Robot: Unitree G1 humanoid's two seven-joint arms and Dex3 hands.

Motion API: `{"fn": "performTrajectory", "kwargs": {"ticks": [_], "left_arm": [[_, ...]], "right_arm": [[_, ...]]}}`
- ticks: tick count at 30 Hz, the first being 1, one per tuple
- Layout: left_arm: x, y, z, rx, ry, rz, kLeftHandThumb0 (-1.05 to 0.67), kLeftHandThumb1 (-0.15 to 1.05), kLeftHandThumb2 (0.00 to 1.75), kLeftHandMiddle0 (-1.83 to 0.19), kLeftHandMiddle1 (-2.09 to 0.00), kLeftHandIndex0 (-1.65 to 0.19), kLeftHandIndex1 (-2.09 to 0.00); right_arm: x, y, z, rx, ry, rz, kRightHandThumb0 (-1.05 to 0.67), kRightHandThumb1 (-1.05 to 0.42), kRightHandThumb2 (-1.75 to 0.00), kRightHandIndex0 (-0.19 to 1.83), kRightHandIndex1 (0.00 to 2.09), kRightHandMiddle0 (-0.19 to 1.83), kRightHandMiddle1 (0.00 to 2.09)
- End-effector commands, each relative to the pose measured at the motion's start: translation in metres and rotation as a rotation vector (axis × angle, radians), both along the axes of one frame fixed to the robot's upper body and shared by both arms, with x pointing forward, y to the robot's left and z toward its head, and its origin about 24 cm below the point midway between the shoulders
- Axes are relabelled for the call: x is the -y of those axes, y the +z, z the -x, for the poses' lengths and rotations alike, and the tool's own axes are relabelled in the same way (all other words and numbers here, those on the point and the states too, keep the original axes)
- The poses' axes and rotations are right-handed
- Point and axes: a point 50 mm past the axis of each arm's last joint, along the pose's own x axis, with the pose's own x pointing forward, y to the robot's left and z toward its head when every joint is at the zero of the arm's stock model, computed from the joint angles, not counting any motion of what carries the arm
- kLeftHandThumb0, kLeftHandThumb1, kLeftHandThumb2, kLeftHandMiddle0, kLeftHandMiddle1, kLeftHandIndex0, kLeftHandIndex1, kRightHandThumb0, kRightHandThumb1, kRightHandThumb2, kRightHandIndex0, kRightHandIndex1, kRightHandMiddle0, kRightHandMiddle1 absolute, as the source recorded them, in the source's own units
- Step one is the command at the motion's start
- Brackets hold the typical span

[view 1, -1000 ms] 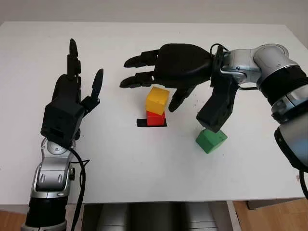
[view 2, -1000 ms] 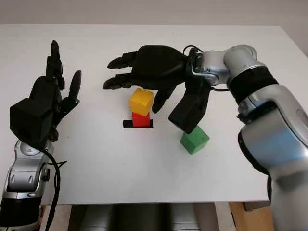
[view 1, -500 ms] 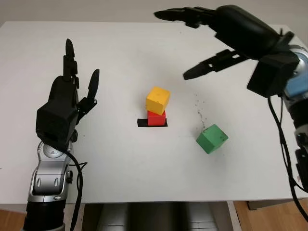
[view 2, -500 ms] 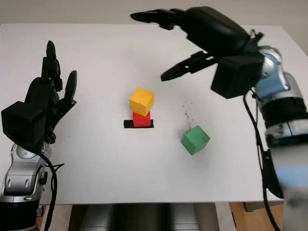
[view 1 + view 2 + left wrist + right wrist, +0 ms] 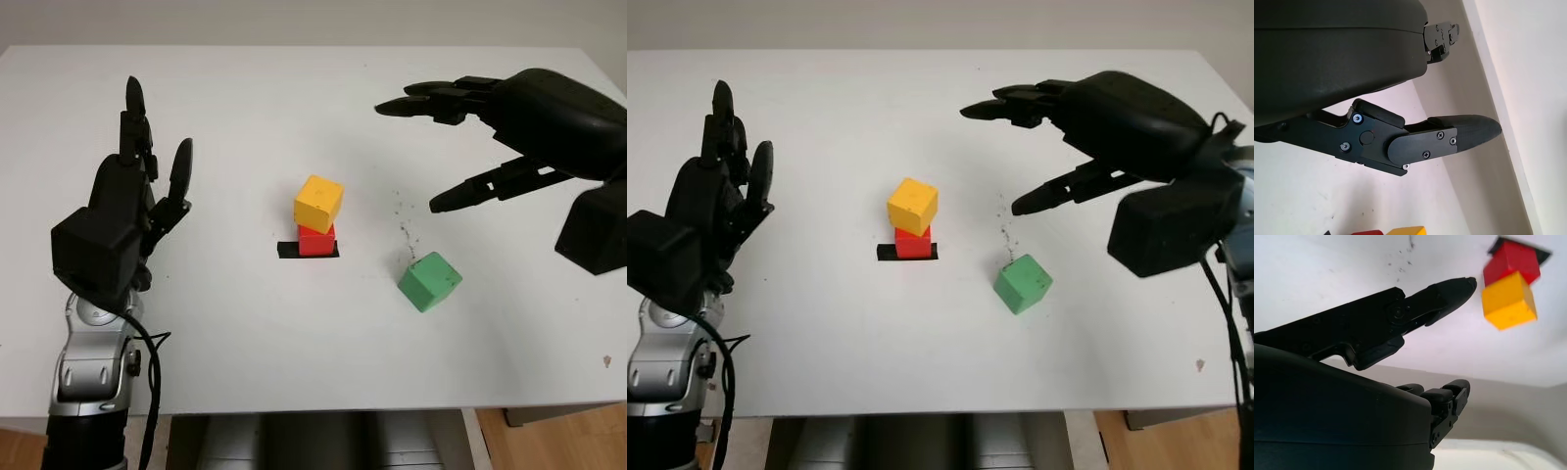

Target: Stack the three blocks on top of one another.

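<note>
A yellow block [image 5: 319, 203] sits slightly askew on a red block [image 5: 316, 240], which stands on a small black mark [image 5: 286, 251] at the table's middle. A green block [image 5: 429, 281] lies alone on the table to their right. My right hand [image 5: 446, 147] hovers open above the table at the right, up and to the right of the green block, holding nothing. My left hand [image 5: 137, 186] is raised open at the left, well away from the blocks. The yellow block [image 5: 1509, 301] and the red block [image 5: 1512, 260] also show in the right wrist view.
The white table [image 5: 245, 333] reaches the front edge near the picture's bottom. A few dark specks [image 5: 404, 220] dot the surface between the stack and the green block.
My right hand has left the yellow block on the red one, risen away to the right, and now comes lower near the green block. The left hand barely shifted.
</note>
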Motion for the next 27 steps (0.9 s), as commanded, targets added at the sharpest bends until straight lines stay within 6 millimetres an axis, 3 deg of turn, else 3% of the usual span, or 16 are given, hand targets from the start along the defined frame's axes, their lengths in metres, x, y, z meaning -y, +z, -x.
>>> {"fn": "performTrajectory", "kwargs": {"ticks": [1,7,17,27], "left_arm": [[-0.003,0.006,0.003,0.015,0.010,-0.012,-0.73,1.05,0.59,0.19,0.00,0.19,0.00],[-0.002,0.011,0.004,0.015,0.007,-0.005,-0.74,1.05,0.57,0.19,0.00,0.19,0.00],[-0.003,0.017,0.003,0.020,0.015,-0.027,-0.73,1.05,0.58,0.19,0.00,0.18,-0.01],[-0.004,0.012,0.004,0.010,-0.006,0.020,-0.73,1.05,0.53,0.19,0.00,0.19,0.00]], "right_arm": [[0.001,0.001,0.011,-0.002,-0.008,0.058,-0.70,-1.01,-0.07,0.31,0.07,0.37,0.14],[0.000,-0.012,0.031,-0.037,0.032,0.120,-0.65,-1.03,-0.06,0.28,0.05,0.37,0.09],[0.001,-0.017,0.046,-0.146,-0.001,0.225,-0.60,-1.05,-0.10,0.12,0.01,0.22,0.03],[0.008,-0.051,0.051,-0.148,0.007,0.242,-0.59,-1.05,-0.16,0.12,0.04,0.24,0.05]]}}
